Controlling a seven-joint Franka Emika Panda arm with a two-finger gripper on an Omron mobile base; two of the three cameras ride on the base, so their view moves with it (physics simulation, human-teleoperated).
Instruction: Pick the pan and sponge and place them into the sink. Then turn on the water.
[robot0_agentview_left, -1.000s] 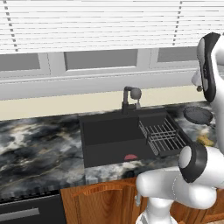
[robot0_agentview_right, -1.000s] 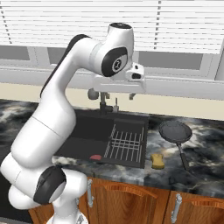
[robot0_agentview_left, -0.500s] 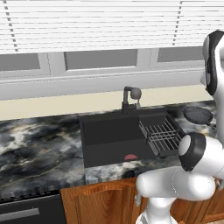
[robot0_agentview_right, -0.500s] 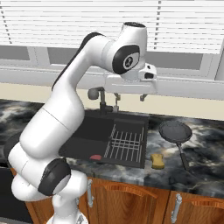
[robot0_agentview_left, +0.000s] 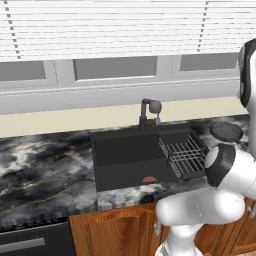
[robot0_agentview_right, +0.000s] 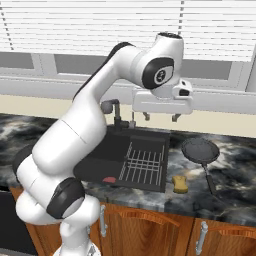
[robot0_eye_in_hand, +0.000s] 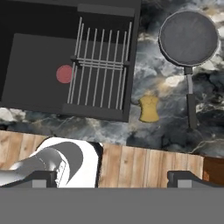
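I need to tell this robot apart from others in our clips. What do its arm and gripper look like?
A glossy white arm of rounded tube segments with dark grey joint bands and round black caps. The gripper is a flat white crossbar bearing two short dark fingers. No cables show.

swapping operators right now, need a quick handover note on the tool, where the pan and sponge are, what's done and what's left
Tool: open, empty, held high above the right end of the sink.
Pan: on the counter right of the sink, handle toward the counter's front edge.
Sponge: on the counter near the front edge, between the sink and the pan handle, apart from both.
Wire dish rack sits in the sink's right part.
Faucet: no water running.
Done: nothing moved yet.
Left: pan into sink, sponge into sink, then turn on the water.
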